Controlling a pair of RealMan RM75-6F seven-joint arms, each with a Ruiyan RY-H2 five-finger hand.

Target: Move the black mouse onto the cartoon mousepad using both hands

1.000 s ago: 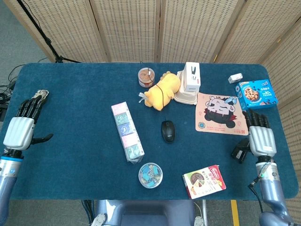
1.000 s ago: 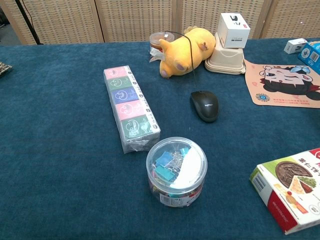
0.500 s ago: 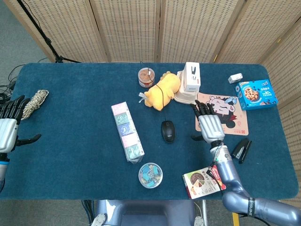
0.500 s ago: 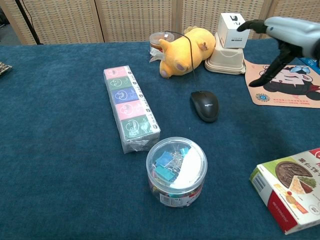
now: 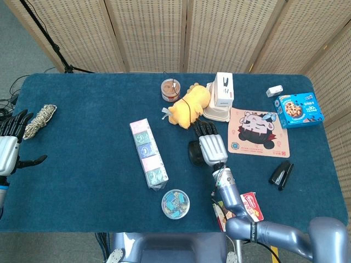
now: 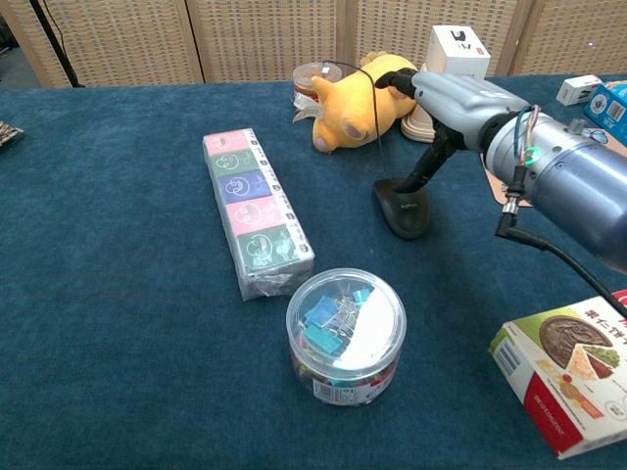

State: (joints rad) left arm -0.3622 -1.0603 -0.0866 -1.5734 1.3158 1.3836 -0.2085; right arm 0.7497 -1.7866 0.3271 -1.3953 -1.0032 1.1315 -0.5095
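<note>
Mouse (image 6: 402, 210) lay on the blue table (image 5: 93, 181) near its middle, just in front of the yellow plush (image 5: 188, 106), its long axis running roughly front to back and its cord trailing away over the plush. Right hand (image 5: 210, 146) stood directly over it, slightly to the mouse's right side: in the head view the palm covered only the right edge of the mouse and most of the body showed. In the chest view the thumb reached down to the top of the mouse and appeared to touch it, while the fingers (image 6: 392, 82) were stretched forward and apart above it, closed on nothing. The hand was therefore open and had not gripped.

Mousepad (image 5: 258, 131) lay to the right of the mouse, beyond the right hand and apart from both, so the carry would run rightward across a short stretch of bare cloth. Left hand (image 5: 10, 152) was at the far left edge of the table, fingers spread and empty, beside a coil of rope (image 5: 39, 119) and well apart from the mouse. Right hand was by far the nearer. In my judgement the coming move depends on the fingers curling down around the mouse's sides along its long axis
</note>
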